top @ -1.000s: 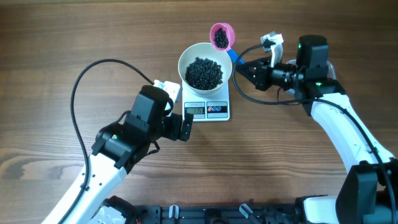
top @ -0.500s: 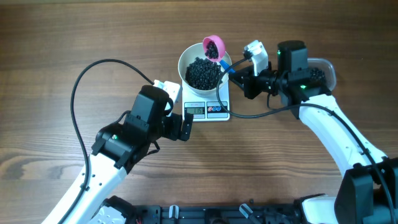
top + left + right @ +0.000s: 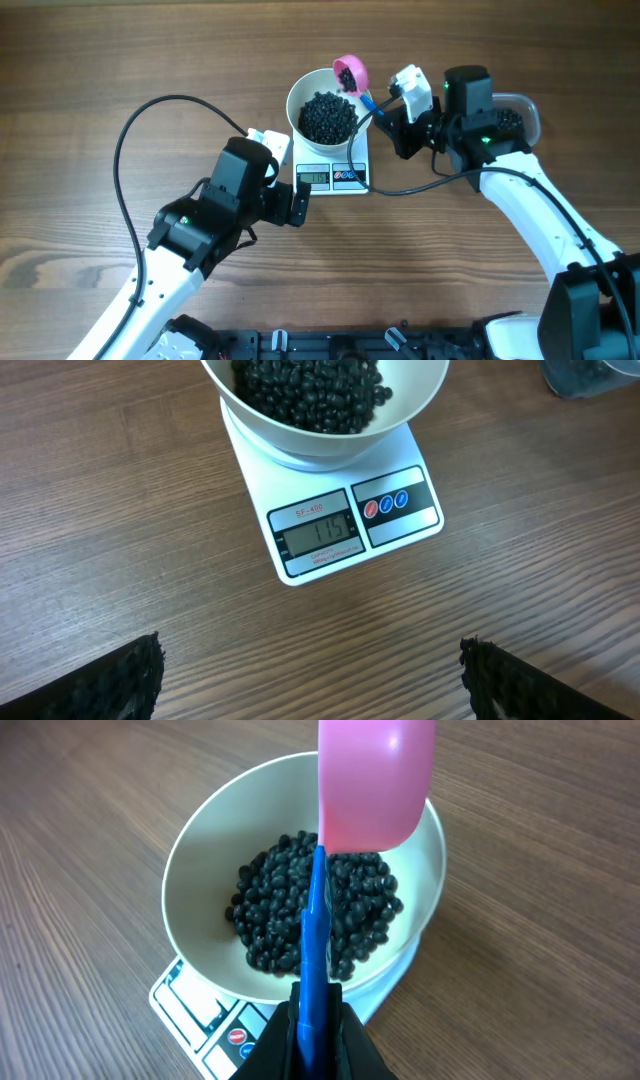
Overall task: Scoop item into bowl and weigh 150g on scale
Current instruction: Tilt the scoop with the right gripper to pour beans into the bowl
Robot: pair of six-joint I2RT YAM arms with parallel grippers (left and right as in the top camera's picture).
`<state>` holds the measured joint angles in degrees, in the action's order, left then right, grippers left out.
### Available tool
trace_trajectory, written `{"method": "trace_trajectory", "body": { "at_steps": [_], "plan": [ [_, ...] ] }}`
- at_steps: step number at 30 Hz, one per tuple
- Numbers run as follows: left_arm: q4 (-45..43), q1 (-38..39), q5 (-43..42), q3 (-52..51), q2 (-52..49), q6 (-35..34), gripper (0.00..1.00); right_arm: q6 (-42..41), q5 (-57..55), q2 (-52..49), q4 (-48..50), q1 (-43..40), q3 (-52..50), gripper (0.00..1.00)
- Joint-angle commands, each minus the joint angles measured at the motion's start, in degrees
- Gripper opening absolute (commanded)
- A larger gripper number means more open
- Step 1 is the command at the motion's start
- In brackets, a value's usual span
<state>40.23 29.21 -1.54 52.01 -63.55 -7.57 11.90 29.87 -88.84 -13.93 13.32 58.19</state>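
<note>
My right pincer (image 3: 318,1020) clenches the pink scoop (image 3: 375,790) by its blue handle above the bowl (image 3: 190,870) of beans (image 3: 300,915); left pincer (image 3: 315,685) released.

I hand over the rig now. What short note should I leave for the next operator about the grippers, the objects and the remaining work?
Left gripper: open, empty, hovering in front of the small white digital scale.
Right gripper: shut on the blue handle of the pink plastic scoop, which is tipped over the rim of the round white bowl.
The bowl sits on the scale and holds tiny black beans.
Done: the display reads 115.
Left: add beans until it reads 150.
</note>
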Motion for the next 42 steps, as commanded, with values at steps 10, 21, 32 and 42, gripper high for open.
{"method": "trace_trajectory", "body": {
  "at_steps": [10, 21, 32, 42],
  "plan": [
    [-0.2, 0.3, 0.3, 0.2, 0.0, 1.1, 1.00, -0.7, -1.3, -0.4, 0.3, 2.1, 0.3, 0.04],
    [-0.2, 0.3, 0.3, 0.2, 0.0, 1.1, 1.00, 1.4, -2.6, -0.4, 0.4, 2.2, 0.3, 0.04],
    [-0.2, 0.3, 0.3, 0.2, 0.0, 1.1, 1.00, 0.0, -2.8, -0.4, 0.5, 2.3, 0.3, 0.04],
    [-0.2, 0.3, 0.3, 0.2, 0.0, 1.1, 1.00, 0.2, -2.8, -0.4, 1.1, 2.3, 0.3, 0.04]
  ]
}}
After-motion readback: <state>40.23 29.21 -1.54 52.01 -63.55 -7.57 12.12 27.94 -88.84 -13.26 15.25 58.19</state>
